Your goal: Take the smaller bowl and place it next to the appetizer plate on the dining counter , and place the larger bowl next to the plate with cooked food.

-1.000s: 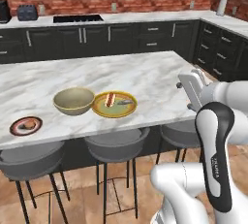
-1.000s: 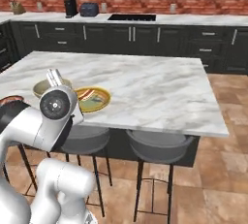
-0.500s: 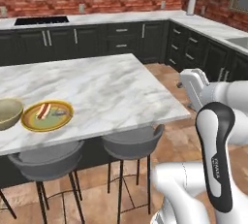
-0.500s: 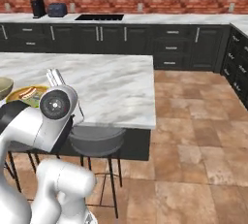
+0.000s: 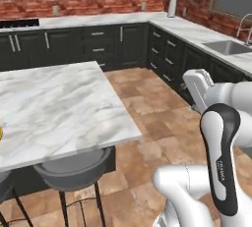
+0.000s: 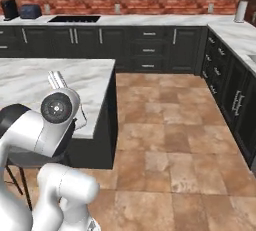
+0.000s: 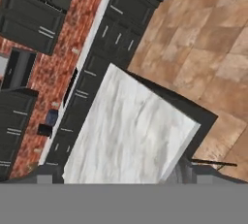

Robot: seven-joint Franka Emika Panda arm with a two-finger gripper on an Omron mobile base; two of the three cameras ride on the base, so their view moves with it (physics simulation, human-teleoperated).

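The dining counter (image 5: 59, 103) shows its white marble right end, also in the right base view (image 6: 30, 82) and from above in the hand view (image 7: 131, 131). A yellow sliver at the left edge is the rim of the plate with cooked food (image 5: 1, 132). The beige bowl and the appetizer plate are out of view. My gripper (image 5: 196, 84) is raised beside the counter's right end, over the floor, and appears again in the right base view (image 6: 56, 78). It is open and nothing is between its fingers.
Grey stools (image 5: 74, 169) stand under the counter's near edge. Dark wall cabinets run along the back and right, with a sink (image 5: 224, 46), a paper towel roll (image 5: 172, 7) and a cooktop. Brown tiled floor (image 6: 170, 125) lies to the right.
The whole picture has swung right as the base moved. The beige bowl and the plates slid out past the left edge. My arm holds the same pose.
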